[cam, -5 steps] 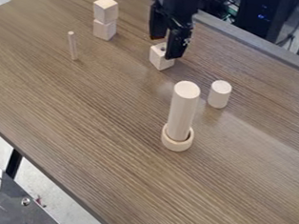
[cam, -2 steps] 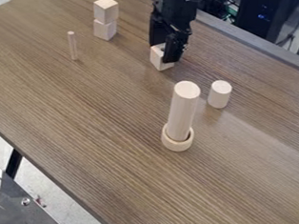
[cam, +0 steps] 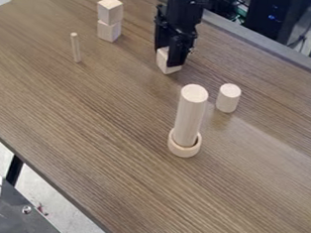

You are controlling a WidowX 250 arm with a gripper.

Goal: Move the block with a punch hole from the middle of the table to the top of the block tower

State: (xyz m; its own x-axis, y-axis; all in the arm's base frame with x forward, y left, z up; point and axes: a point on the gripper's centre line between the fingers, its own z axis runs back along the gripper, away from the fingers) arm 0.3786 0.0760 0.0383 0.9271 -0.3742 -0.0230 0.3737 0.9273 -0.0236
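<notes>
The black gripper (cam: 168,55) hangs down over the upper middle of the table, low at the pale wooden block (cam: 166,64). It covers the block's top and much of its right side; the block's left face and lower edge show. The block stands on the table. At the upper left, the block tower (cam: 110,19) is two pale cubes, one on top of the other, well to the left of the gripper.
A thin peg (cam: 76,47) stands left of the gripper, below the tower. A short cylinder (cam: 228,98) stands to the right. Nearer the camera, a tall cylinder (cam: 189,115) rises from a wooden ring (cam: 184,150). The wooden table (cam: 104,135) has its front edge at lower left.
The gripper has come lower over the block. The block's punch hole, visible a second ago, is now covered, and the block has shifted very slightly towards the camera.
</notes>
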